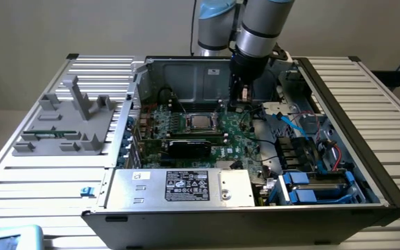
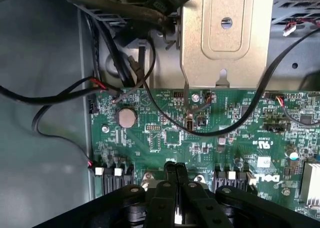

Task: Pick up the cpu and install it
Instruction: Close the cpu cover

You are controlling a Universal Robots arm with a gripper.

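Hanging inside the computer case (image 1: 186, 73), the gripper (image 1: 244, 104) sits low over the green motherboard (image 2: 200, 138) towards the case's back wall, with its 2 fingers (image 2: 169, 188) pressed flat together and nothing visible between them. The cpu (image 1: 201, 122) is therefore not in its hold. The small silver-grey square lies flat and level near the middle of the case, inside the dark socket frame (image 1: 186, 121). From how squarely it lies there, it appears already set in its seat, although I cannot tell whether the frame's bracket is locked over it. The closed fingers point straight down at the board, which looks more like a stance for pressing or nudging something than for lifting a chip, but the wrist view does not show their tips touching anything. Black cables (image 2: 50, 95) loop across the board near the case's back corner, past a round coin battery (image 2: 126, 118), and a tan metal bracket (image 2: 225, 37) stands against the case wall. The narrow, shut fingers probably help the arm slip between these without snagging. The case lies on its side with the open face up, so the board is level and reachable from above. A silver box with a large black label (image 1: 179, 188) fills the left part of the case's front edge in the exterior view. Outside the case, on the exterior view's left, 1 grey fixture (image 1: 68, 120) stands on the slatted table (image 1: 47, 177).
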